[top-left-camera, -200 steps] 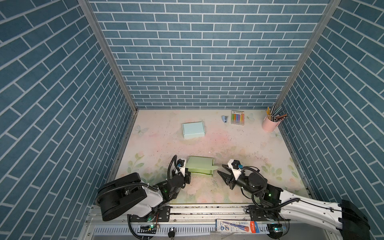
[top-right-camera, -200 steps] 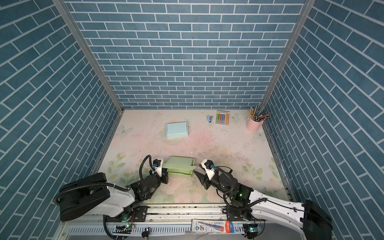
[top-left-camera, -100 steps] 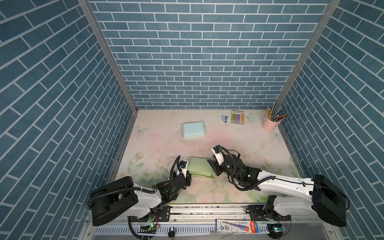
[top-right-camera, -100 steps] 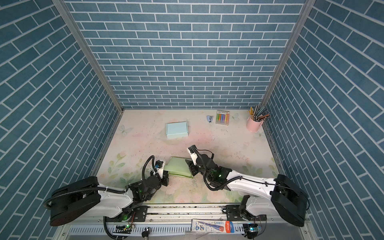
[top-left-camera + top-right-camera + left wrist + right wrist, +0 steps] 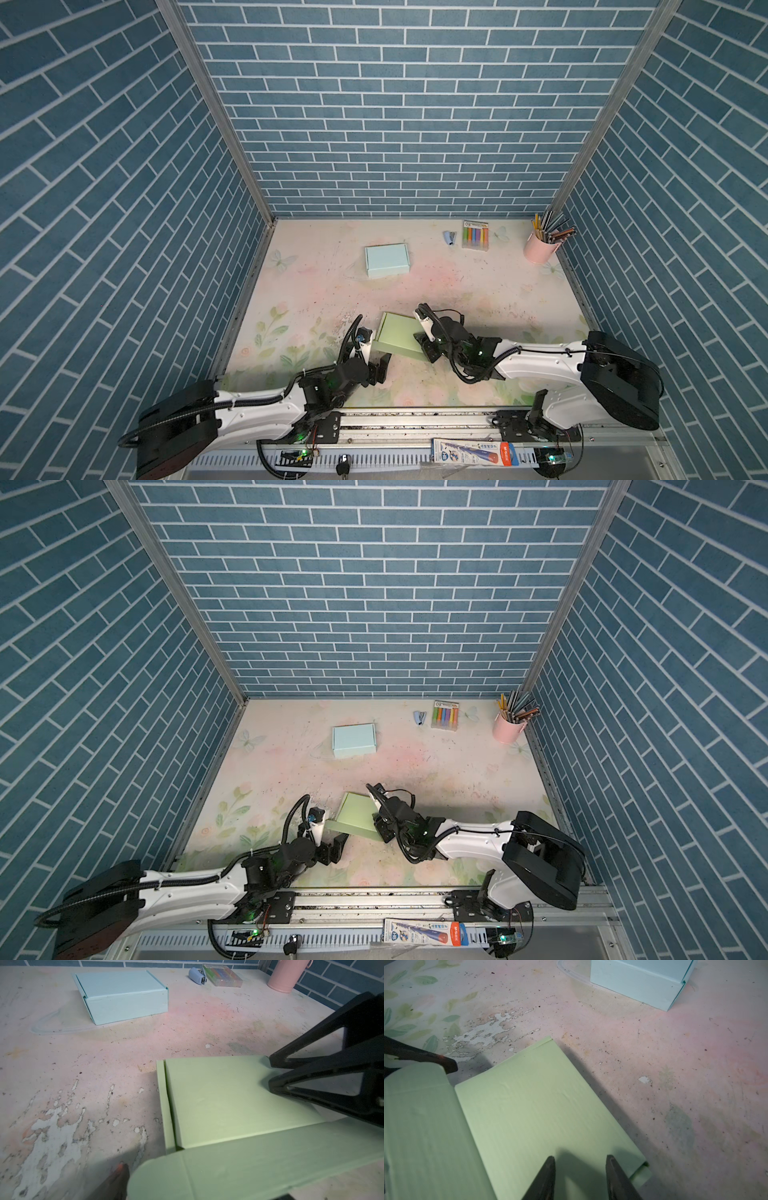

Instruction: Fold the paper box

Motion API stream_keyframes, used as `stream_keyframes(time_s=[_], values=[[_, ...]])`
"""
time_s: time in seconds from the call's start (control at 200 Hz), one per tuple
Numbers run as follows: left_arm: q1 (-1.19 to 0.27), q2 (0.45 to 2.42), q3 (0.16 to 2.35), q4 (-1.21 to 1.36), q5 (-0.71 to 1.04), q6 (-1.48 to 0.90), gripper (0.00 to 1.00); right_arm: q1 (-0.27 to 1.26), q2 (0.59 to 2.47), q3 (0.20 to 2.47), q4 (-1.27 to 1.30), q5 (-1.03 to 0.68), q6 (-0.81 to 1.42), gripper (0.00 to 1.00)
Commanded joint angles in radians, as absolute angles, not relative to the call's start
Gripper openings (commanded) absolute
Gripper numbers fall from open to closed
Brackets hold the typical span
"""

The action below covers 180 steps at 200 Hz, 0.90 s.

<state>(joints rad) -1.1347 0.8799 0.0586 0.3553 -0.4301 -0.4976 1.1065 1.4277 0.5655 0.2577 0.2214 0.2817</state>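
In my left wrist view the green box [image 5: 228,1101] has its flap [image 5: 249,1163] sitting in front of my left gripper [image 5: 202,1181], so all I get is one blurry dark fingertip [image 5: 118,1178] at the frame edge. Right wrist view chops off my right fingers [image 5: 548,1176] and most of the blue box [image 5: 639,982], and in both top views my right gripper [image 5: 422,345] hides the green box's edge under it.

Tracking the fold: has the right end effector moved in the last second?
Yes: right end effector moved left onto the green box, nearer the blue box.
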Motion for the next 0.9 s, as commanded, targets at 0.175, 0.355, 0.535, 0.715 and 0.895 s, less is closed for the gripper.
stream_keyframes(time_s=[0.175, 0.355, 0.535, 0.715, 0.895], values=[[-1.144, 0.708, 0.223, -0.050, -0.371, -0.627, 0.89, 1.113, 1.457, 0.565, 0.226, 0.245, 0.287, 0.41], [-1.145, 0.635, 0.267, -0.091, -0.367, -0.606, 0.89, 1.114, 1.456, 0.561, 0.235, 0.236, 0.279, 0.41], [-1.053, 0.694, 0.366, -0.106, -0.373, -0.549, 0.89, 1.114, 1.438, 0.552, 0.248, 0.213, 0.275, 0.41], [-0.753, 0.892, 0.372, 0.035, -0.050, -0.479, 0.89, 1.114, 1.400, 0.556, 0.234, 0.210, 0.285, 0.41], [-0.715, 1.071, 0.369, 0.119, -0.036, -0.421, 0.89, 1.103, 1.342, 0.574, 0.191, 0.204, 0.350, 0.46]])
